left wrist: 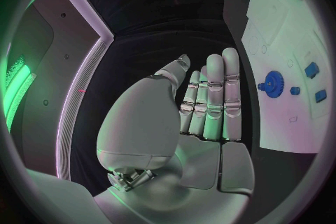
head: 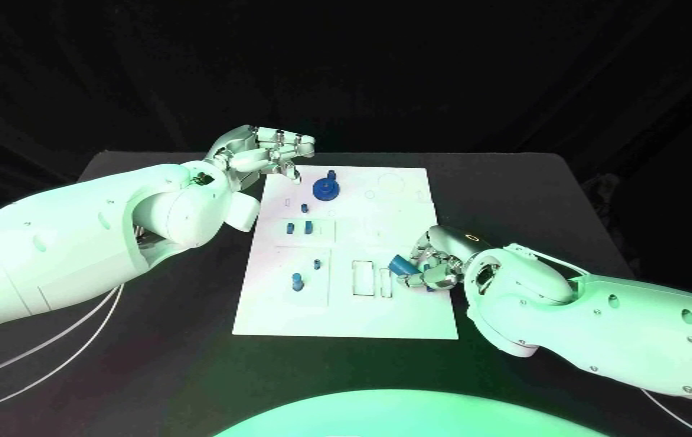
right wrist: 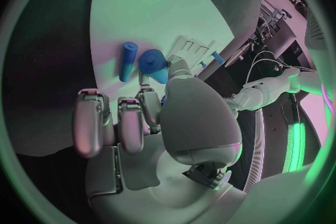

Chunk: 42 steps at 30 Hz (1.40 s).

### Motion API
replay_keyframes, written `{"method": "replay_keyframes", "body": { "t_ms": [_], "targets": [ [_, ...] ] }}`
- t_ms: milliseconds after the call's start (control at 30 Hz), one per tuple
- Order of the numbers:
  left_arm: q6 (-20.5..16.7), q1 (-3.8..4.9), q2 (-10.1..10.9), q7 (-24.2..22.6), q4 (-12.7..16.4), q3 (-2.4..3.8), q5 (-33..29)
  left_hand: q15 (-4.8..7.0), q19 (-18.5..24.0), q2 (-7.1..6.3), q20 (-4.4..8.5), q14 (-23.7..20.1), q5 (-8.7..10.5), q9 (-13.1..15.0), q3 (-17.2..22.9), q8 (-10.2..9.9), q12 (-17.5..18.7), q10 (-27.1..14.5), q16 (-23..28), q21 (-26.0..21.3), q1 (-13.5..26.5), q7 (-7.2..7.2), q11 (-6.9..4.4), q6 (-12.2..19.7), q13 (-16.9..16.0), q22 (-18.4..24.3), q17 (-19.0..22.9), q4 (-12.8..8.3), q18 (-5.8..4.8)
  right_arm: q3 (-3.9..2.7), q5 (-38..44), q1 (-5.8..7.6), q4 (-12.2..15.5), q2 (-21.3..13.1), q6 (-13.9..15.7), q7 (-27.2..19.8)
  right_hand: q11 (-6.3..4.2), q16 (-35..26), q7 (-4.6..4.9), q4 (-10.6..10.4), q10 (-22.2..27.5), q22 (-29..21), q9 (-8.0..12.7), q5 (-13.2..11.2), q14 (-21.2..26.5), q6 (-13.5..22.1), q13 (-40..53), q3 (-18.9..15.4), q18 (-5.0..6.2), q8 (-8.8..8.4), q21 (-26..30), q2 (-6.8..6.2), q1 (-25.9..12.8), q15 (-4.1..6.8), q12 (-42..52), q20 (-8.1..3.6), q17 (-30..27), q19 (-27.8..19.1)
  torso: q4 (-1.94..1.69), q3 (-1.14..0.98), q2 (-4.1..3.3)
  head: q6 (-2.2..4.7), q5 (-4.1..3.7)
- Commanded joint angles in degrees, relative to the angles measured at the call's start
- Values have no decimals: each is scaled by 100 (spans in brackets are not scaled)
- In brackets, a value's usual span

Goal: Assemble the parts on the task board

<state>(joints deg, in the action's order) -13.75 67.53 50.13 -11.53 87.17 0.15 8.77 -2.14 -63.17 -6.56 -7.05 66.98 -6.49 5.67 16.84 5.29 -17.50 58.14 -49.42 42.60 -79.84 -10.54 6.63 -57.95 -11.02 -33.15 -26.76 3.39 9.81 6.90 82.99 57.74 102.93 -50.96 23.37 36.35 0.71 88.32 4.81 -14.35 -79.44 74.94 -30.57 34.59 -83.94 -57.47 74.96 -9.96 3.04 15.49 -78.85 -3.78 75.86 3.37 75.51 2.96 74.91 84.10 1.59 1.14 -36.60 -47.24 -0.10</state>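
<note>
The white task board (head: 361, 307) lies in the middle of the black table. A blue gear on a peg (head: 327, 189) stands near its far edge, also in the left wrist view (left wrist: 273, 83). Small blue parts sit in the board's left half (head: 299, 227) (head: 297, 280). My right hand (head: 437, 260) is at the board's right edge and pinches a blue part (head: 400, 264) between thumb and fingertips (right wrist: 154, 64). A blue cylinder (right wrist: 126, 61) lies on the board just beside it. My left hand (head: 267, 152) hovers by the board's far left corner, fingers straight and holding nothing (left wrist: 210, 101).
Two dark-outlined slots (head: 368, 279) lie on the board left of the right hand. Black table (head: 159, 357) surrounds the board on all sides. Thin white cables (head: 58, 342) run beneath my left arm.
</note>
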Motion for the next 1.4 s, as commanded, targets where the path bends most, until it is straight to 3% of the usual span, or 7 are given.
{"method": "replay_keyframes", "body": {
  "t_ms": [33, 367, 567, 767, 967, 1400],
  "targets": [
    [105, 3, -4, -20, 17, 4, -19, 10, -27, 32, 7, -44, 0, -8, -30, 22, -31, -28, -7, 23, 6, -4, 2, 50, 3, -7, 6, -11, 72, 27, -415, -36, 34, -7, 141, 95, -32, 33, -10, -49, -21, 1231, -17, 66, -547, -38, 55, 1, -95, 25, -41, 60, 9, -12, 14, 14, 1241, 218, -2, 3, -5, -1, 6],
    [114, 3, 1, -16, 19, 4, -19, 10, -27, 32, 7, -44, 0, -8, -30, 22, -31, -28, -7, 23, 6, -4, 2, 50, 3, -7, 6, -11, 72, -9, -422, 33, 238, -94, 537, 43, -45, 45, -23, -82, -41, 1245, -36, 182, -552, -59, 80, 13, -106, 27, -93, 67, 24, -2, 27, 5, 1264, 238, 2, 6, 4, 10, 14],
    [118, 3, -3, -16, 16, 4, -19, 10, -27, 32, 7, -44, 0, -8, -30, 22, -31, -28, -7, 23, 6, -4, 2, 50, 3, -7, 6, -11, 72, -26, -405, 98, 402, -113, 622, 10, -49, 52, -29, -94, -56, 1254, -44, 205, -555, -76, 97, 15, -113, 34, -130, 69, 23, 2, 41, 2, 1278, 251, -5, 4, -1, 23, 19],
    [120, 3, -6, -16, 19, 4, -19, 10, -27, 32, 7, -44, 0, -8, -30, 22, -31, -28, -7, 23, 6, -4, 2, 50, 3, -7, 6, -11, 72, -31, -497, 122, 484, -9, 543, -22, -52, 53, -32, -103, -59, 1255, -49, 212, -556, -85, 99, 13, -113, 38, -132, 69, 19, 3, 43, 0, 1281, 252, -5, 5, -9, 23, 30],
    [123, 3, -12, -16, 23, 4, -19, 10, -27, 32, 7, -44, 0, -8, -30, 22, -31, -28, -7, 23, 6, -4, 2, 50, 3, -7, 6, -11, 72, -29, -649, 126, 385, 178, 356, -46, -57, 52, -39, -200, -82, 1256, -72, 218, -555, -116, 120, -24, -114, 46, -134, 81, -106, 9, 54, -7, 1277, 254, -9, 12, -2, 22, 27],
    [123, 3, -16, -15, 25, 4, -19, 10, -27, 32, 7, -44, 0, -8, -30, 22, -31, -28, -7, 23, 6, -4, 2, 50, 3, -7, 6, -11, 72, -18, -800, 127, 227, 501, 93, -52, -119, 52, -118, -228, -190, 1267, -172, 130, -556, -282, 228, -139, -121, 130, -176, 187, -487, 61, 134, -49, 1280, 273, 6, 2, -14, 13, 53]
  ]
}}
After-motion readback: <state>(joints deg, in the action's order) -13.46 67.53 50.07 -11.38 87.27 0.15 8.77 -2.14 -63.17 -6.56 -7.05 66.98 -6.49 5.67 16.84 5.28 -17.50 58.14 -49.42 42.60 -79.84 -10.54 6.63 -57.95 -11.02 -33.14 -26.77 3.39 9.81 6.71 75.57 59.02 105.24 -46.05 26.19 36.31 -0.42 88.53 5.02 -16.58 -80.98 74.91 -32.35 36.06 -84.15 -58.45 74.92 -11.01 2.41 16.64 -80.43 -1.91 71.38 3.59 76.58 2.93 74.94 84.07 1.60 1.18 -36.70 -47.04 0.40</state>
